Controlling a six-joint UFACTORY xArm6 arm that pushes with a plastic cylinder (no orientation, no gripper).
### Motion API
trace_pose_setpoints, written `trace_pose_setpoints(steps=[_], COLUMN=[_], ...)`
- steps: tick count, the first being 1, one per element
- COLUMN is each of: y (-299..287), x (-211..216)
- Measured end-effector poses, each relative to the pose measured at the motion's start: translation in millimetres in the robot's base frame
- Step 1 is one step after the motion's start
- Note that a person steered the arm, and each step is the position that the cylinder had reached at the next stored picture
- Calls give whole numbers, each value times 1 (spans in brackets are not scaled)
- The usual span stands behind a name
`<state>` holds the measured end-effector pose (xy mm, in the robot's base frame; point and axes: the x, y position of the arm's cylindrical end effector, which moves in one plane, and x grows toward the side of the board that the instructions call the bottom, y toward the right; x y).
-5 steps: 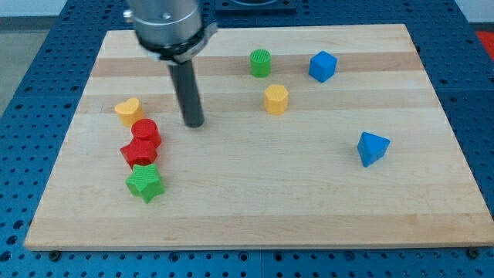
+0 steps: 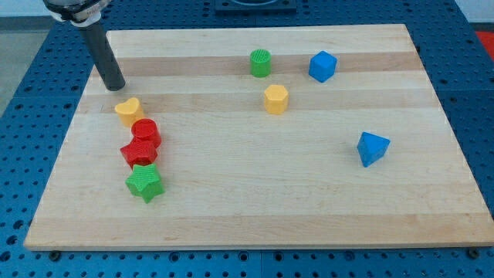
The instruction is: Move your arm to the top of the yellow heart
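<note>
The wooden board (image 2: pixel 255 193) is carrying 8 blocks. The yellow heart (image 2: pixel 128 110) is sitting near the view's left edge, above 2 red blocks (image 2: pixel 142 143). My tip (image 2: pixel 115 86) is resting just above it, apart; there is no claw. The approach is looking nearly finished, needing only slight settling.

Your tip (image 2: pixel 115 86) rested on the wooden board (image 2: pixel 309 193) near its left edge, just above the yellow heart (image 2: pixel 128 110) without touching it. Two red blocks (image 2: pixel 142 142) and a green star (image 2: pixel 144 183) sat below the heart.
</note>
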<state>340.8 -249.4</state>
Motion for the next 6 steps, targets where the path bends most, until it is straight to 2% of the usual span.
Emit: trace_pose_setpoints(steps=[2, 3, 6], y=[-54, -55, -52], x=[-13, -12, 61])
